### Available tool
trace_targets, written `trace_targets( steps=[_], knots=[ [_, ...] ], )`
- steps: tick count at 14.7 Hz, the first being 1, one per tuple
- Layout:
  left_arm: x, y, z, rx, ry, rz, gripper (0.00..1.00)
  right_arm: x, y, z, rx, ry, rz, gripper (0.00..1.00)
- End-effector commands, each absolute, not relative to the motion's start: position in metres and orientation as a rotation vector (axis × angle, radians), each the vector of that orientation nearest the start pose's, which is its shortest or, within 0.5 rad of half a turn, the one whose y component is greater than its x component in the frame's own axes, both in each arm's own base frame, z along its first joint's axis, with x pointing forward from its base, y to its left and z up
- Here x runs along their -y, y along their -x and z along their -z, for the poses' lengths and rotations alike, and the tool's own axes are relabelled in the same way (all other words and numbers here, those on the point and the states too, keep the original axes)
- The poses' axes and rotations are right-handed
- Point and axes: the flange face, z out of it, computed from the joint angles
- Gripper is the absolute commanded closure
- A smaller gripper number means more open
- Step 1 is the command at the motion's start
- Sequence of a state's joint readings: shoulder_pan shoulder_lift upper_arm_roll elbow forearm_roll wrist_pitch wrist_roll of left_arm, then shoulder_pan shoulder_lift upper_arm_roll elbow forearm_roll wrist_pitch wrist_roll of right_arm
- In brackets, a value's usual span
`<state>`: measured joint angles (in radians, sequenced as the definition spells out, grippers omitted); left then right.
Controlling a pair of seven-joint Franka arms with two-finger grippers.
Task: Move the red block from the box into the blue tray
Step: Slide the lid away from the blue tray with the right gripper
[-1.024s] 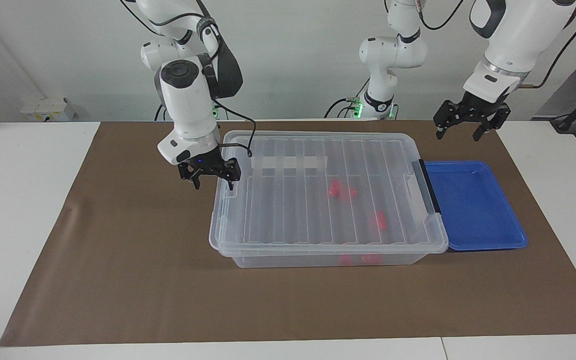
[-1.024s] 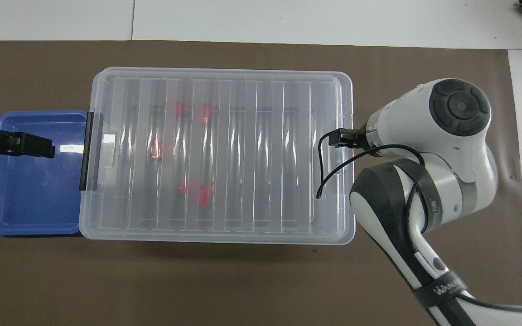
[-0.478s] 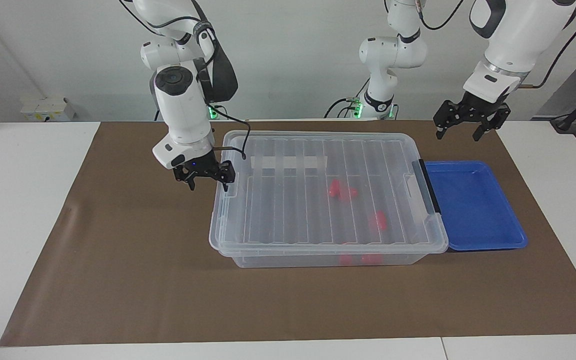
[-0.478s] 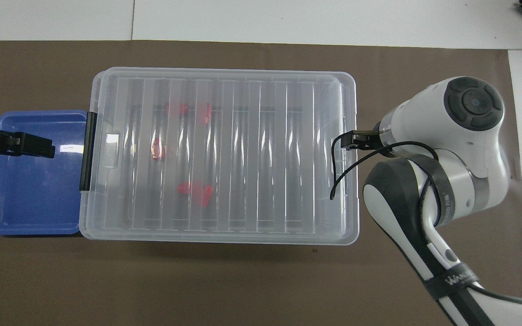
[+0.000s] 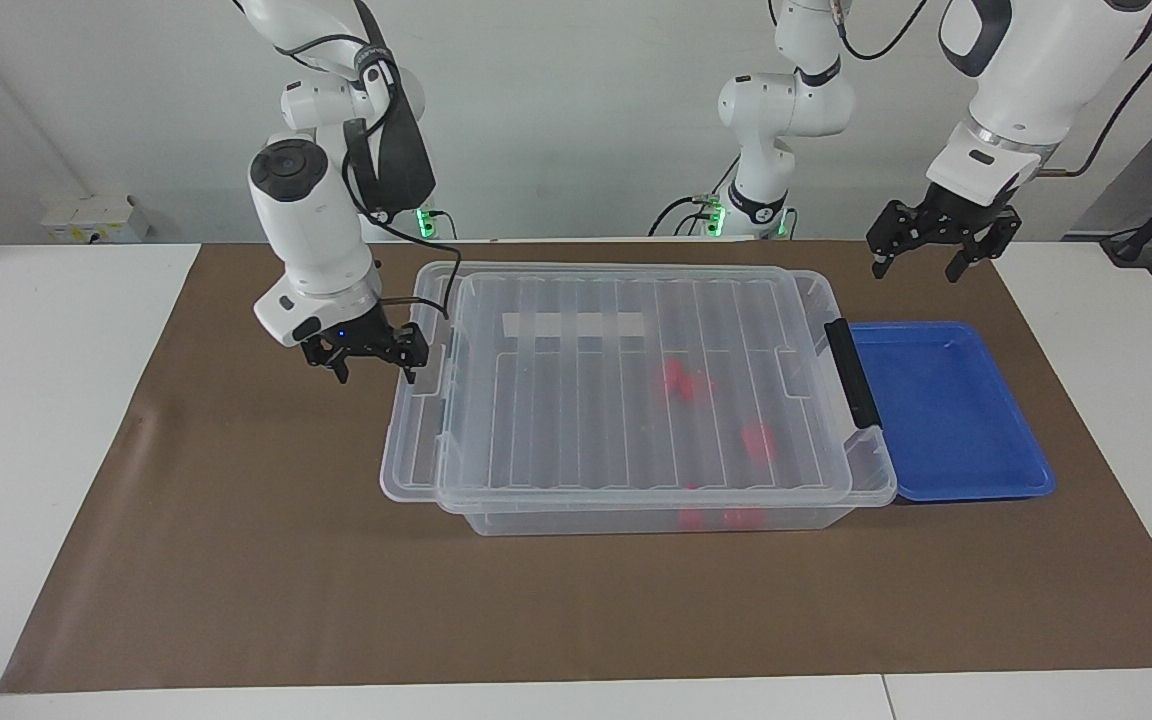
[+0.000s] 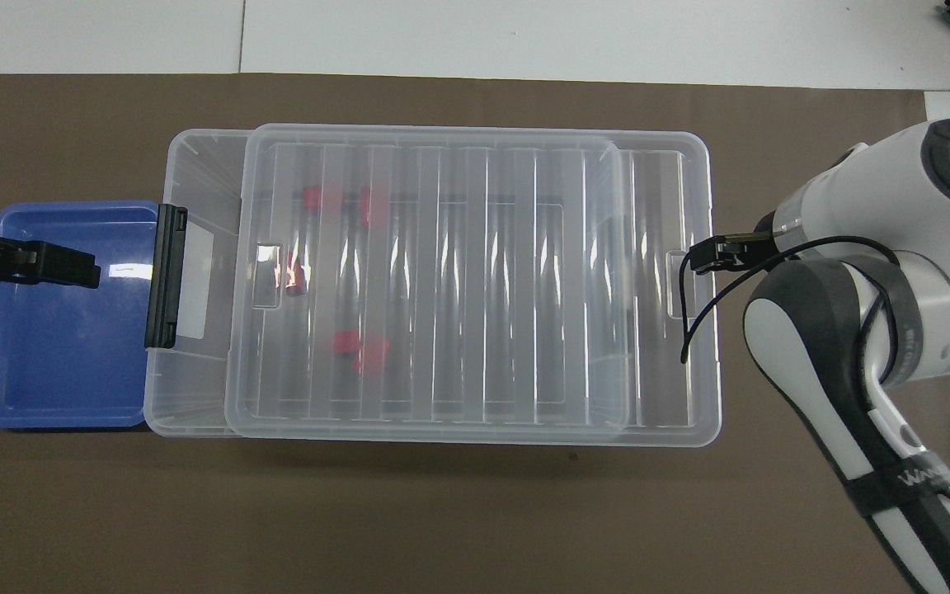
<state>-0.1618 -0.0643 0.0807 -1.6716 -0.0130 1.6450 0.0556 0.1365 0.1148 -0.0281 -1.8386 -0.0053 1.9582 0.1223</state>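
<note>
Now my right gripper (image 5: 371,362), jaws wide, hooks the clear ribbed lid (image 5: 636,390); small red plastic block (image 5: 758,440) looks light, rigid, pinchable across its flat sides; left gripper (image 5: 921,258) waits, jaws spread.

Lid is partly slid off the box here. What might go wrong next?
1. The lid overhangs the box at the right arm's end; dragged further, it may tip off.
2. The right tool, open, seems only hooked on the lid's edge and might slip.
3. The red blocks lie under the lid; the left tool, over the blue tray, would likely strike it if it reached in now.
</note>
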Motion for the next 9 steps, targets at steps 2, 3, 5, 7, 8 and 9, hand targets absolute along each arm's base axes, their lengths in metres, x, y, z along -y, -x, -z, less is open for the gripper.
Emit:
trace_targets(
  steps=[2, 3, 5, 7, 8, 9],
  knots=[
    [0.041, -0.53, -0.619, -0.196, 3.16, 0.047, 0.0, -0.022, -0.583, -0.467, 0.029, 3.136, -0.027, 0.02],
    [0.041, -0.53, -0.62, -0.196, 3.162, 0.05, 0.0, -0.013, -0.583, -0.466, 0.022, 3.136, -0.031, 0.02],
    [0.041, -0.53, -0.619, -0.196, 3.162, 0.047, 0.0, 0.005, -0.582, -0.465, 0.047, 3.136, -0.055, 0.02],
    [0.041, -0.53, -0.62, -0.196, 3.162, 0.05, 0.0, 0.02, -0.582, -0.466, 0.061, 3.133, -0.052, 0.02],
    [0.041, -0.53, -0.619, -0.196, 3.162, 0.047, 0.0, 0.028, -0.581, -0.466, 0.059, 3.134, -0.052, 0.02],
    [0.041, -0.53, -0.62, -0.196, 3.162, 0.05, 0.0, 0.032, -0.581, -0.465, 0.071, 3.134, -0.055, 0.02]
  ],
)
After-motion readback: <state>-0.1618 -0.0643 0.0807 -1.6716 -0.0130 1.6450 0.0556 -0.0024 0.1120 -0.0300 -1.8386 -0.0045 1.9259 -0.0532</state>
